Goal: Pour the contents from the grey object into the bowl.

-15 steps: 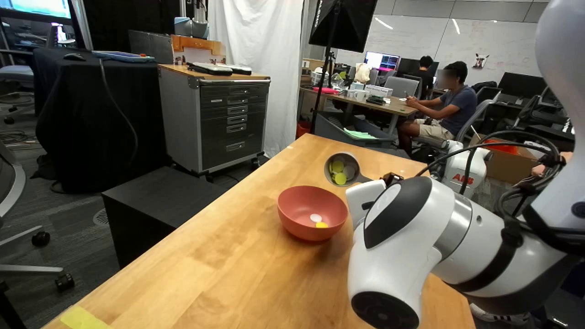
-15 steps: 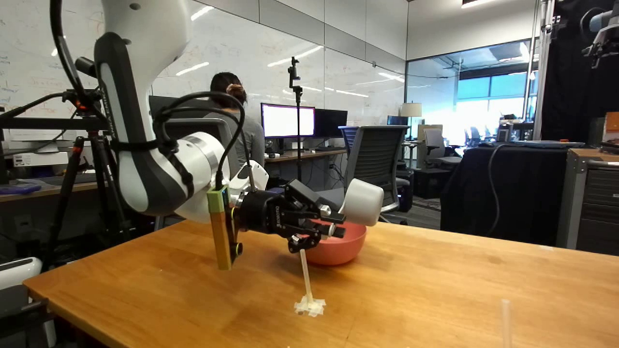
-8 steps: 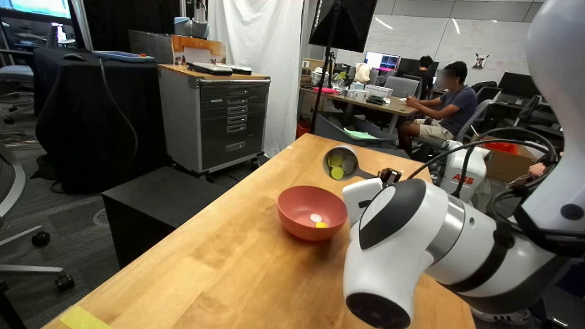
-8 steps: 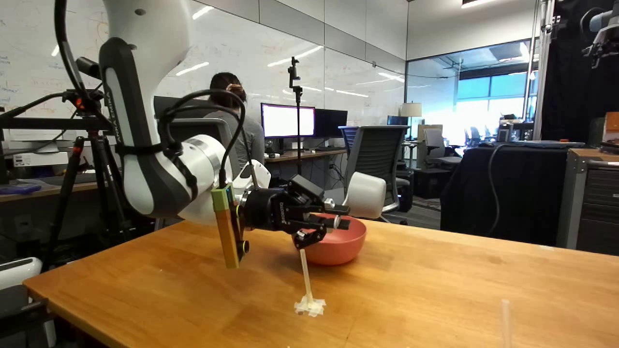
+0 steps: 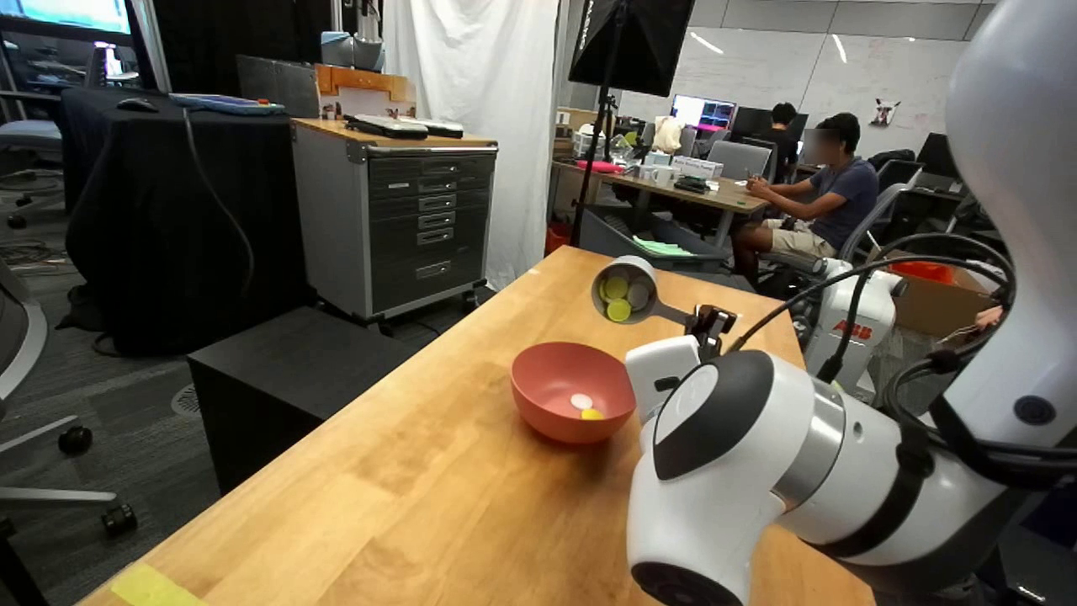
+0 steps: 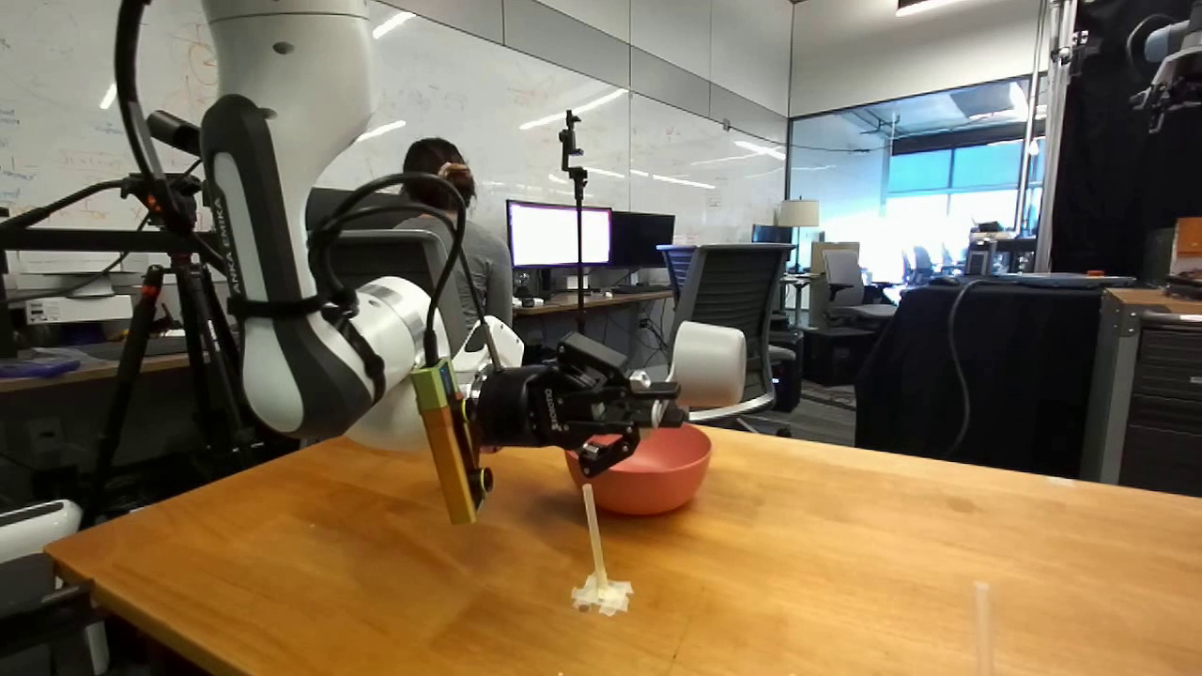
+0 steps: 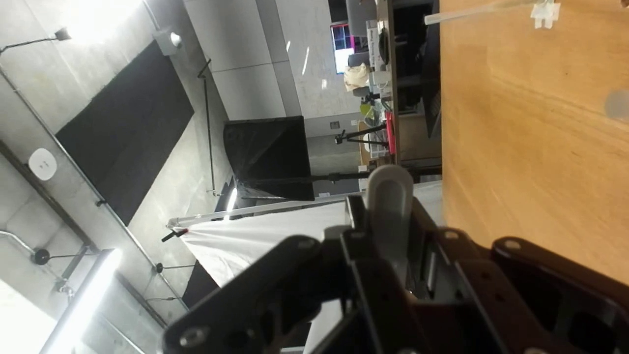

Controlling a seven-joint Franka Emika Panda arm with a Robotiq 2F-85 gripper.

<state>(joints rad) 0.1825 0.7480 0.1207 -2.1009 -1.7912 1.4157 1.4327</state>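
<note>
The grey object (image 5: pixel 653 305), a small cup with a handle, hangs in the air with its mouth tipped sideways. Inside it lie the contents, several yellow-green pieces (image 5: pixel 618 310) and a greyish one. My gripper (image 6: pixel 670 404) is shut on the cup's handle, which shows between the dark fingers in the wrist view as a pale grey strip (image 7: pixel 390 201). Below the cup on the table stands the pink-red bowl (image 5: pixel 547 383), also seen in an exterior view (image 6: pixel 657 483). A white piece (image 5: pixel 580 401) and a yellow piece (image 5: pixel 592 414) rest in it. The wrist view hides the cup's body.
A thin pale stick (image 6: pixel 593 530) rises from taped paper on the wooden table (image 6: pixel 798 563), close to the bowl. Another translucent rod (image 6: pixel 982 620) stands nearer that camera. Beside the table is a black box (image 5: pixel 294 362). A white ABB arm (image 5: pixel 850 324) stands behind.
The gripper has lifted the cup higher and turned it a little, its handle now sloping more. The pieces stay inside the cup. The bowl and its two pieces have not moved.
</note>
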